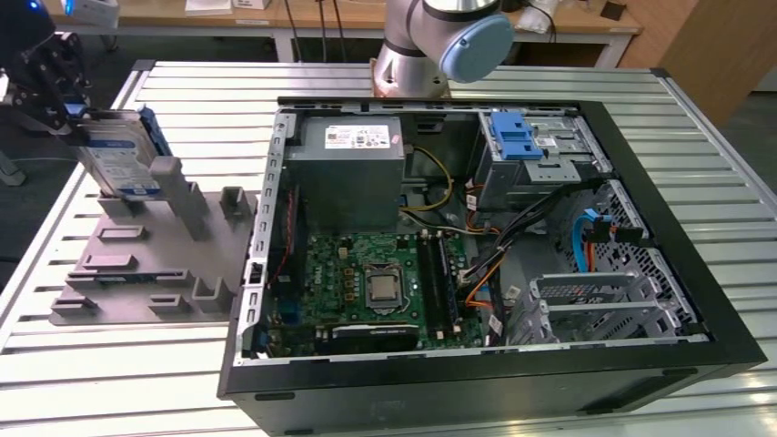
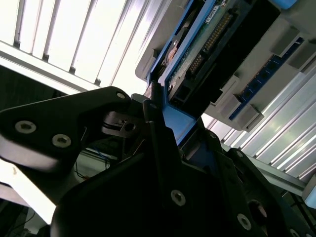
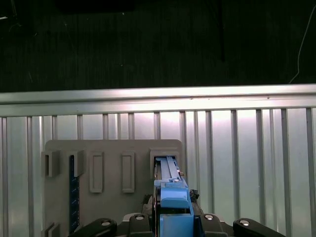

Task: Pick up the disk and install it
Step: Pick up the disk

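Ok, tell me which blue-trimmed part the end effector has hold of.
The disk, upright at the grey rack on the exterior view's left, with the end effector clamped on it; the blue latch sits inside the computer case.

- the computer case (image 1: 486,382) lies open on the table (image 1: 122,382).
- the rack (image 1: 146,264) sits just beside the case, on the exterior view's left.
- the disk (image 1: 122,155) stands upright at the rack's far end, clamped in the gripper (image 1: 75,114).
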`<action>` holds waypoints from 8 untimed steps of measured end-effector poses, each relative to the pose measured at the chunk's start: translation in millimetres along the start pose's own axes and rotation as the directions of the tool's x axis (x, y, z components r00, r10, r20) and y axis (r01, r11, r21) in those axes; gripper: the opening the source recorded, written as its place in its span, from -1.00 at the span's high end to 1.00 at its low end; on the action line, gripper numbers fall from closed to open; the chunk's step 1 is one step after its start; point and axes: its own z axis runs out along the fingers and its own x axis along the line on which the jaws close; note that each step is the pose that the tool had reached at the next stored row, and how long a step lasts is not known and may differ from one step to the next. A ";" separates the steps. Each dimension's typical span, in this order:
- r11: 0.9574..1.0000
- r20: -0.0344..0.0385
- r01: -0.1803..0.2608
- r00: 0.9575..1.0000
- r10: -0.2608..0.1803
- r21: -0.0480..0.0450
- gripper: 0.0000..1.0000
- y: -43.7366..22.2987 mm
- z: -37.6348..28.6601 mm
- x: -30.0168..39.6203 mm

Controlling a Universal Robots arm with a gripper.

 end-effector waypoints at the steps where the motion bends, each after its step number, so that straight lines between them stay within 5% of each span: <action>1: 1.000 0.000 0.000 1.000 0.000 0.000 0.27 0.0 -0.1 0.0; 8: 1.000 0.000 0.000 1.000 0.000 0.000 0.27 0.0 -0.7 0.0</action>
